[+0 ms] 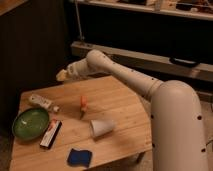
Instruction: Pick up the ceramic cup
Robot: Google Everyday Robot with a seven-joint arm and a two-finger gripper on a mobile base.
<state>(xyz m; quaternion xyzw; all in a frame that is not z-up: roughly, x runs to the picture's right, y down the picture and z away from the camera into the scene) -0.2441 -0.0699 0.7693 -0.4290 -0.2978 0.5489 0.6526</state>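
Observation:
The ceramic cup [102, 128] is plain white and tapered. It lies on its side near the middle front of the wooden table [120, 102], rim toward the right. My gripper [62, 75] is at the end of the long white arm, above the table's far left edge. It is well away from the cup, up and to the left of it, and it holds nothing that I can see.
A green bowl [30, 122] sits at the left front. A white tube-shaped bottle [41, 101] lies behind it. A small orange object [83, 103] is mid-table, a black-and-white flat packet [50, 133] beside the bowl, and a blue sponge [79, 157] at the front edge. Dark shelving stands behind.

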